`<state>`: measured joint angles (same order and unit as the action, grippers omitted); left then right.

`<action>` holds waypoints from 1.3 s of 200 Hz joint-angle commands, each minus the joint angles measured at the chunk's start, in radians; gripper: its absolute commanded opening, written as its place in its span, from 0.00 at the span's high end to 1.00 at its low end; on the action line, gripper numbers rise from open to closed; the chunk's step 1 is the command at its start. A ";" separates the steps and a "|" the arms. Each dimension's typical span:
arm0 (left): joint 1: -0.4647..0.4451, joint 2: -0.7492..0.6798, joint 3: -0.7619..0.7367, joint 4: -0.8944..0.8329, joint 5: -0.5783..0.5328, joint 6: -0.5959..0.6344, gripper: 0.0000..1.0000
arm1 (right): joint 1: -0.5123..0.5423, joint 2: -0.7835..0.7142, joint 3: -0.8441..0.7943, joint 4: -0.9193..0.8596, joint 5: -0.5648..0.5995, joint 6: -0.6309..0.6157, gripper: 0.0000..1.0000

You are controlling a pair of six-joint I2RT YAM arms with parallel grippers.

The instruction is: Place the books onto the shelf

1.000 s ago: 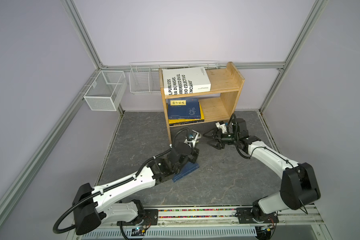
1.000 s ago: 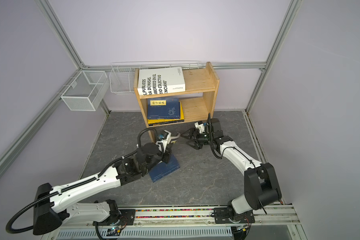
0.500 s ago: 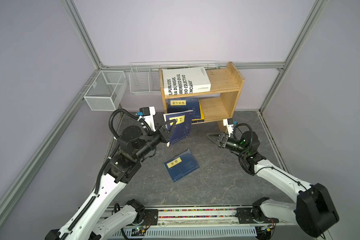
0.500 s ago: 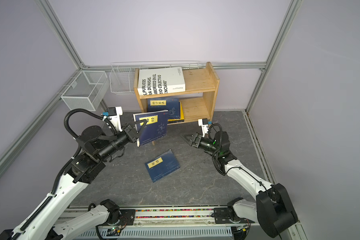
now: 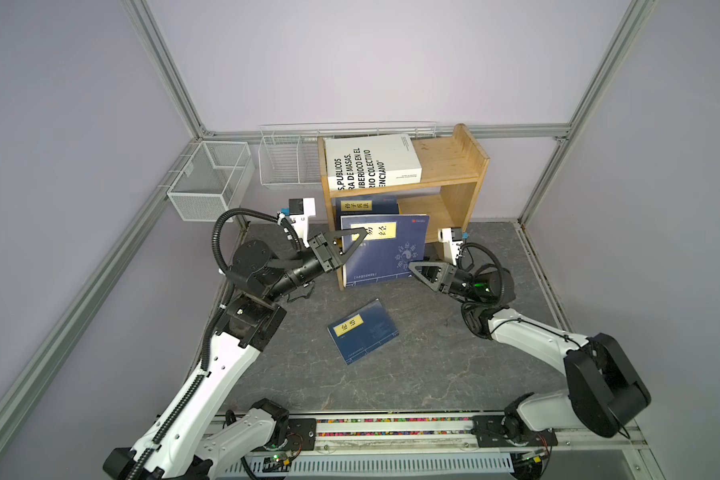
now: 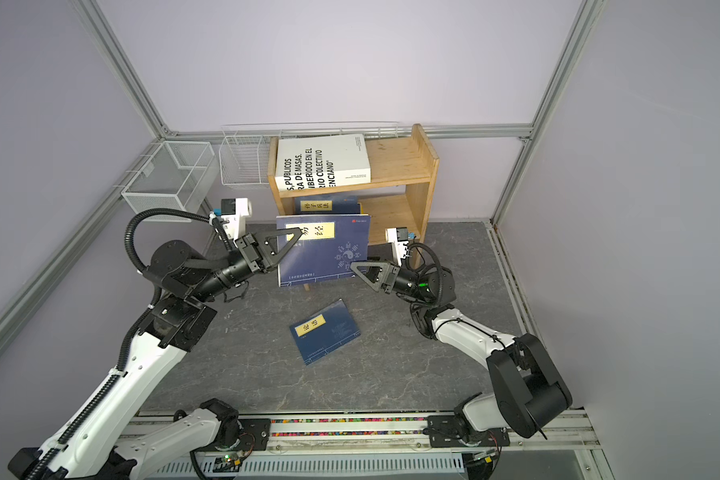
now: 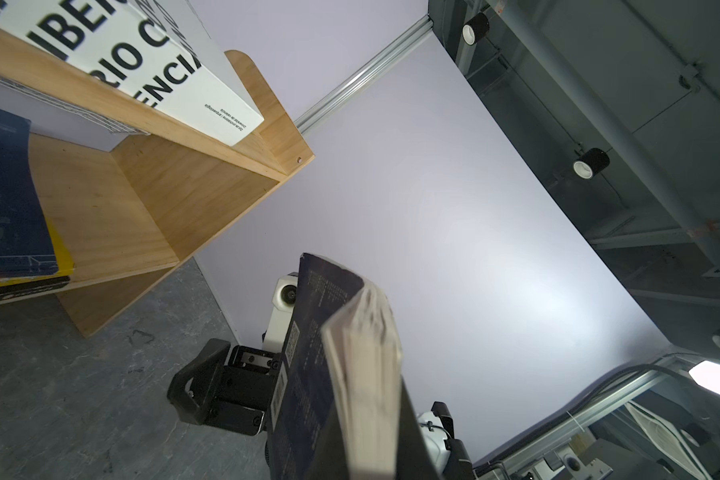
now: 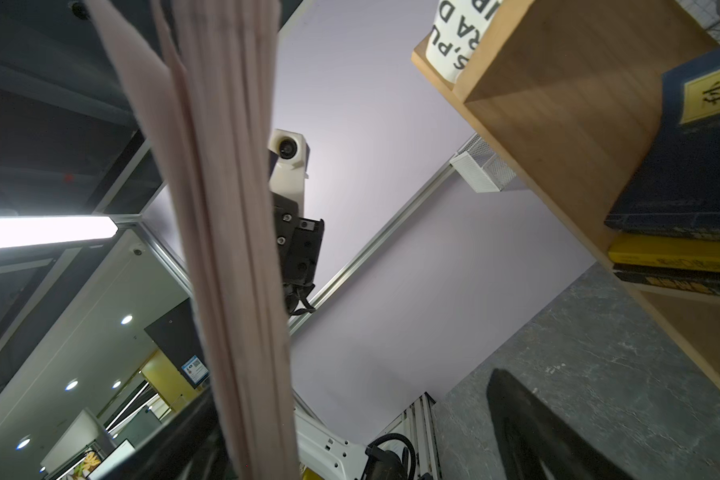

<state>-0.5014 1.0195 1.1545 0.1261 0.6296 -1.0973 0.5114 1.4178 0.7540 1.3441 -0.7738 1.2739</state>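
My left gripper (image 5: 364, 233) (image 6: 301, 234) is shut on the left edge of a thin navy book (image 5: 385, 257) (image 6: 325, 253) (image 7: 350, 374), which stands upright in front of the pine shelf (image 5: 454, 166) (image 6: 400, 162). My right gripper (image 5: 411, 264) (image 6: 352, 263) is open, with the book's right edge (image 8: 225, 249) between its wide jaws, nearer one finger. A second navy book (image 5: 362, 331) (image 6: 324, 332) lies flat on the floor. A thick white book (image 5: 371, 164) lies on the top tier. On the lower tier a navy book (image 5: 364, 204) tops a yellow one (image 8: 678, 249) and a black one (image 8: 682, 282).
Two white wire baskets (image 5: 208, 183) (image 5: 285, 162) hang on the back frame left of the shelf. Grey stone-patterned floor (image 5: 433, 353) spreads between the arms. Aluminium frame posts and lilac walls close in the back and both sides.
My left gripper rose from the floor by the flat book and now holds a navy book upright before the shelf. My right gripper has moved in around the book's right edge.
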 commanded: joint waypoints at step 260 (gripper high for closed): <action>0.068 -0.002 0.013 -0.072 -0.037 0.113 0.63 | 0.033 -0.046 -0.031 0.087 0.154 0.084 0.93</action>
<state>-0.4335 1.0637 1.1229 0.2459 0.6674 -1.1599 0.5415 1.3605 0.7475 1.3994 -0.7010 1.3128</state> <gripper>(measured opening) 0.194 0.113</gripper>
